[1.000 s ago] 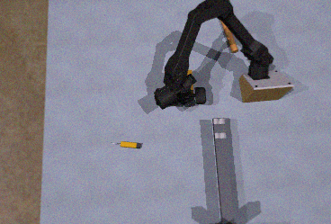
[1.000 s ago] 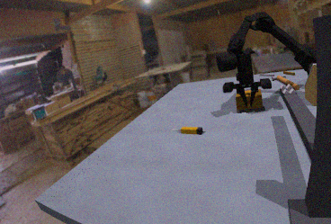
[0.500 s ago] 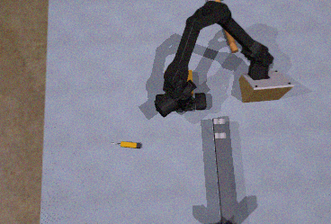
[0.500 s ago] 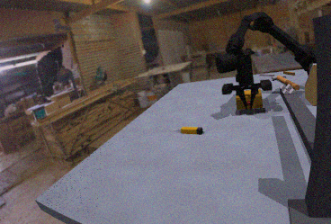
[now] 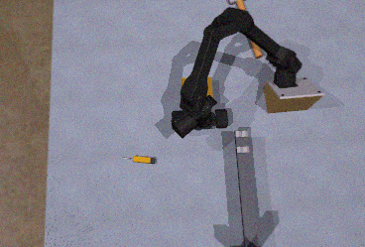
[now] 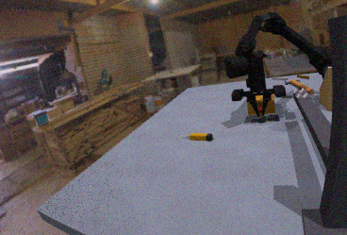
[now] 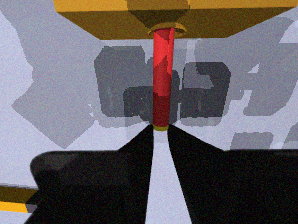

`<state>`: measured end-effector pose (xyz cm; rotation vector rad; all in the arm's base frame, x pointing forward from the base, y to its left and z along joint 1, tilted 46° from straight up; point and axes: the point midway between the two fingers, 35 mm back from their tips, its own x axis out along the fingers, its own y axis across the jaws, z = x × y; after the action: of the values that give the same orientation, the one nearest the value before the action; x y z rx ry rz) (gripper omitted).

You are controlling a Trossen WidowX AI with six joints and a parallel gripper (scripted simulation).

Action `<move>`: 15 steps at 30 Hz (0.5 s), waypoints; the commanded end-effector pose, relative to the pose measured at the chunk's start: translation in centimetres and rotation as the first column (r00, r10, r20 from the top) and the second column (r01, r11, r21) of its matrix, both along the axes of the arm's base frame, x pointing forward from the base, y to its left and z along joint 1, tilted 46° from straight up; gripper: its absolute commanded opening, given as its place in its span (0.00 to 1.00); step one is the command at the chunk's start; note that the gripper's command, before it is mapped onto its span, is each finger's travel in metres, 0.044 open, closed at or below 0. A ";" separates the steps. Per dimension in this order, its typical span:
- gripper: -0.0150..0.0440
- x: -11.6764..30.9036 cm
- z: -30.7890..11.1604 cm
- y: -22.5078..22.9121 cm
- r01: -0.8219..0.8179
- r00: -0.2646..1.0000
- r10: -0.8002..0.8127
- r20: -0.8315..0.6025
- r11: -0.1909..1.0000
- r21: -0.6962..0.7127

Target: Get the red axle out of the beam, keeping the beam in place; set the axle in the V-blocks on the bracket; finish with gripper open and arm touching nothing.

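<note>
Axle (image 6: 260, 109) (image 7: 162, 75) red, slim, round, yellow-tipped

Red axle (image 6: 260, 109) (image 7: 163, 75): slim, round, yellowish tip; most of its visible length red. Juts from a ringed hole in the yellow beam (image 5: 209, 89) (image 6: 270, 106) (image 7: 100, 21). Beam blocky, on the table. Two pale V-blocks (image 5: 242, 142) (image 6: 300, 93), one behind the other, at one end of the long dark-grey bracket (image 5: 248, 186) (image 6: 313, 121); axle apart from them.
</note>
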<state>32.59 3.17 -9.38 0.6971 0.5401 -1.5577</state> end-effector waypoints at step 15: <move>0.25 0.2 -2.0 2.2 0.003 1.000 -0.003 0.001 1.000 0.003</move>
<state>32.75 5.00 -11.04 0.6967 0.5391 -1.5553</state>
